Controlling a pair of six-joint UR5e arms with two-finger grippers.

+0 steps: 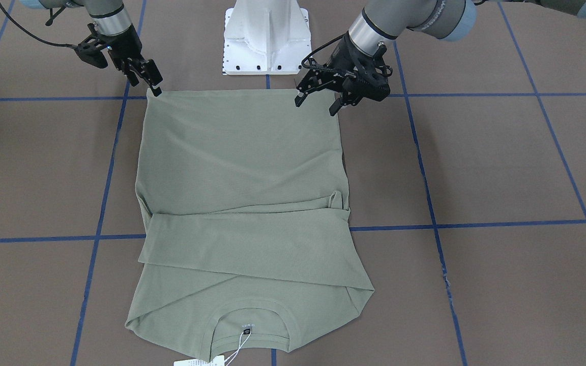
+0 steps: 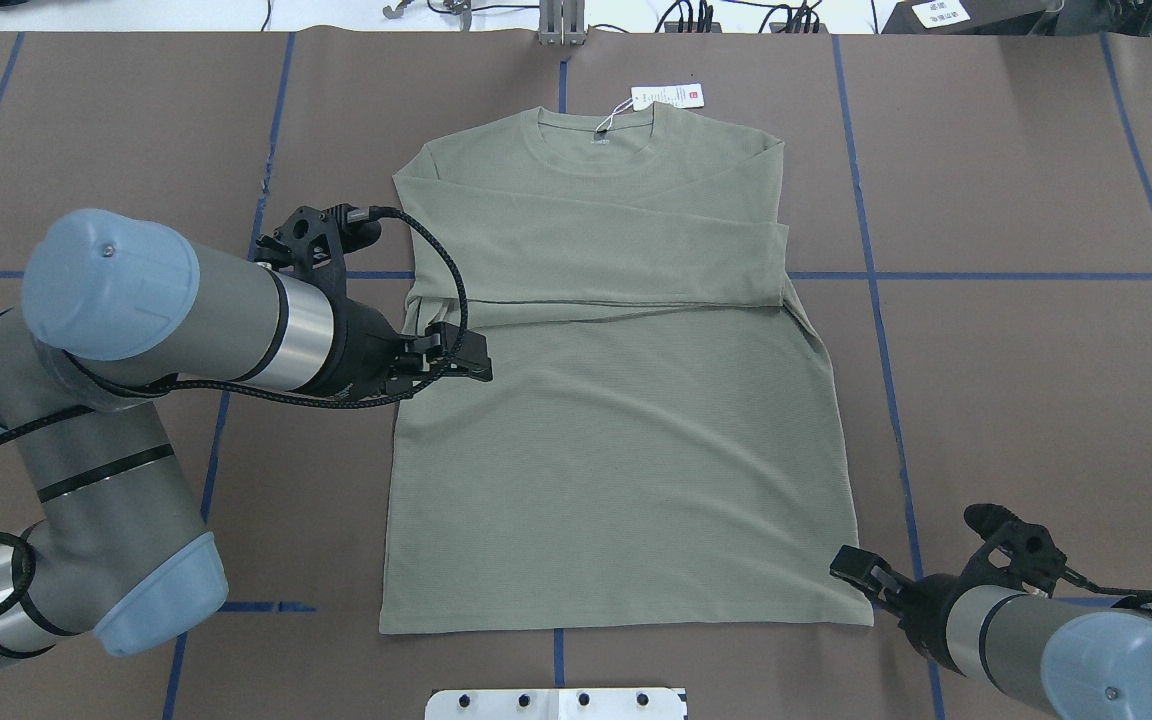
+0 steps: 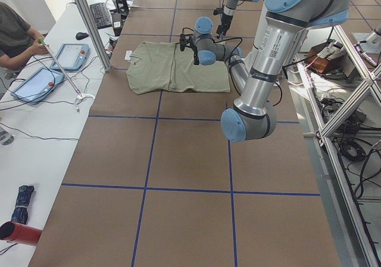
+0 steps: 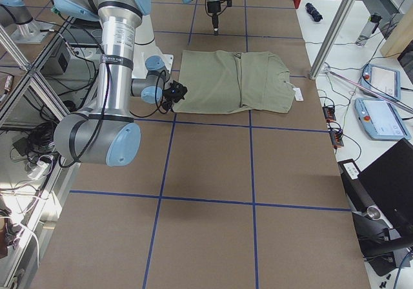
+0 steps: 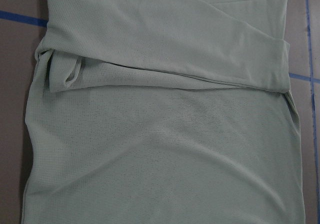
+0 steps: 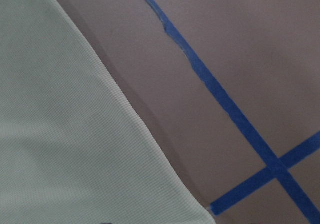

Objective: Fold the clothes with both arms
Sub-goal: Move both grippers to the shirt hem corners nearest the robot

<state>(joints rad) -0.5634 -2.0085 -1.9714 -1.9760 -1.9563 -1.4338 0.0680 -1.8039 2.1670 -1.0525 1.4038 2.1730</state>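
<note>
The shirt (image 1: 242, 162) lies flat in the middle of the table (image 1: 501, 168), collar away from the base, sleeves crossed over the chest, hem nearest the robot. My left gripper (image 1: 316, 104) hangs high over the shirt's body with its fingers spread wide, holding nothing. My right gripper (image 1: 145, 79) sits just at one hem corner; I cannot tell how far its fingers are parted. The knit looks light, soft and limp, so I expect it to sag and drag if lifted at one point. I would pinch both hem corners right at the edge and lift together. The tag (image 2: 666, 95) by the collar may flop loose.
</note>
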